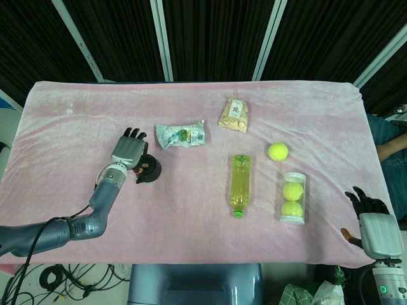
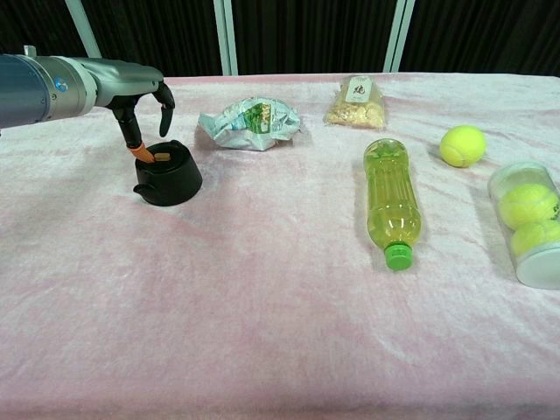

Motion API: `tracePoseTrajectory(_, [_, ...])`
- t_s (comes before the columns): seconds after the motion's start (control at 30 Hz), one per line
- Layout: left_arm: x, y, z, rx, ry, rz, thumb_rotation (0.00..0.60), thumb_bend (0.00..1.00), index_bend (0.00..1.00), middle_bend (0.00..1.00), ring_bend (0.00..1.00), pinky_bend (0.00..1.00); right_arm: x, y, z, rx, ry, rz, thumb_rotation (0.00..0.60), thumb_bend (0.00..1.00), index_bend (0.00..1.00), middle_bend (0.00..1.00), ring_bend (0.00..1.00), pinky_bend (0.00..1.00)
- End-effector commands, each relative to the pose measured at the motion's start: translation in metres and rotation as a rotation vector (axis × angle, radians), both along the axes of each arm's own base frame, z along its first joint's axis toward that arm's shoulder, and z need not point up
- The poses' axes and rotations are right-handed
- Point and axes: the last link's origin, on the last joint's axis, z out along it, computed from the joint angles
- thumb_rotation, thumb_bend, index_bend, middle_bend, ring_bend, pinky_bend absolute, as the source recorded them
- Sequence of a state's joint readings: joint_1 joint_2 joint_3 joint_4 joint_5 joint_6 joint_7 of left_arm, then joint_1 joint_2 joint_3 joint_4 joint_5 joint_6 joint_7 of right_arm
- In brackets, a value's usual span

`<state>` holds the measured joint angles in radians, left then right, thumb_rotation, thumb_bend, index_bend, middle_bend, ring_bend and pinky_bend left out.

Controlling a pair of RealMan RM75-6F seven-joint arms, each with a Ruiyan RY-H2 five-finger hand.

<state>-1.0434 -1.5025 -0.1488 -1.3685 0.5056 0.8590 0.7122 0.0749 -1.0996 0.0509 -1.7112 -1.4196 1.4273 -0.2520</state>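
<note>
Left hand (image 2: 140, 109) hangs over the black teapot (image 2: 167, 173), fingers curled down and spread, a fingertip touching its tan-knobbed top. It sits at seven to eight o'clock from the snack packet (image 2: 251, 123). Probably light, rigid, smooth plastic; take it around the rim.

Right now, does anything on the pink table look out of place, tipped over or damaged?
Only mildly. The bottle of yellow liquid lies on its side, green cap on, nothing spilled. The clear tube of tennis balls also lies flat, with one loose ball beside it. The left hand touches the black teapot.
</note>
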Motion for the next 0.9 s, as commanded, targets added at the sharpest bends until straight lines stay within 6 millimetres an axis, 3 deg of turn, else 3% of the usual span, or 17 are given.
tracePoseTrajectory(0.03, [0.0009, -0.0006, -0.0001, 0.000, -0.004, -0.001, 0.600, 0.16, 0.49, 0.14, 0.00, 0.00, 0.0000, -0.0001, -0.0002, 0.001, 0.001, 0.000, 0.600, 0.04, 0.19, 0.10, 0.24, 0.21])
tracePoseTrajectory(0.77, [0.0007, -0.0060, -0.0001, 0.011, -0.022, 0.002, 0.600, 0.16, 0.49, 0.15, 0.00, 0.00, 0.0009, 0.0008, 0.0004, 0.009, 0.006, 0.015, 0.600, 0.04, 0.19, 0.10, 0.24, 0.21])
tracePoseTrajectory(0.9, [0.0031, -0.0069, -0.0013, 0.013, -0.027, -0.004, 0.600, 0.21, 0.50, 0.15, 0.00, 0.00, 0.0012, 0.0015, 0.0007, 0.010, 0.003, 0.017, 0.600, 0.04, 0.19, 0.10, 0.24, 0.21])
